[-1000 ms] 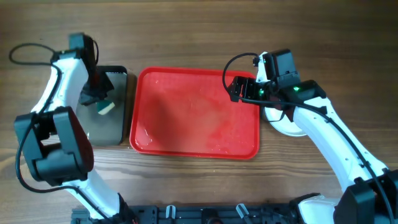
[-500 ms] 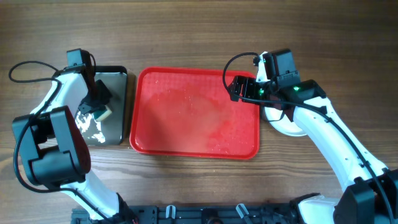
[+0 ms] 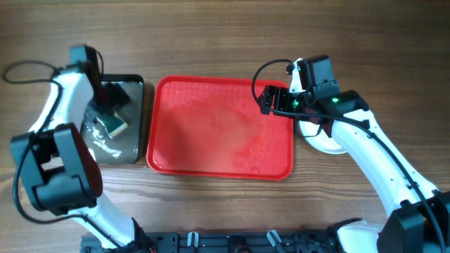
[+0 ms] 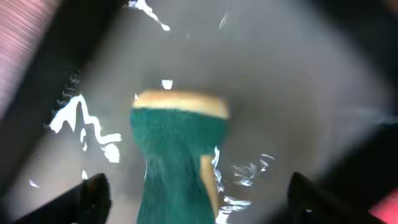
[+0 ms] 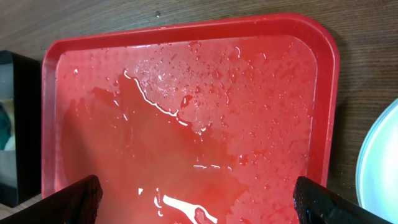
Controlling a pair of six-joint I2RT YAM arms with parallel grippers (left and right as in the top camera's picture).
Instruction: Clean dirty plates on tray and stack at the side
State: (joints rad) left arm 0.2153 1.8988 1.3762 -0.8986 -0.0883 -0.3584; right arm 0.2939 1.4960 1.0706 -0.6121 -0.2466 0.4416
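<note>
Droplets point(image 5: 185, 99) on red tray point(image 5: 328, 93)

Plates point(image 3: 329, 144) rt of tray point(image 3: 221, 126); sponge point(image 3: 112, 124) lt.

The red plastic tray point(image 3: 211, 151) is glossy and wet, the black metal tray point(image 3: 132, 143) shiny, its green sponge point(image 4: 177, 149) rough and fibrous, the wood table point(image 3: 225, 35) matt and grained.

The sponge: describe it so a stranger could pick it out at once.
Left of the big red tray sits a smaller black metal tray. The sponge lies inside it on wet metal: a small block, dark green over yellow, unlike anything nearby.
</note>
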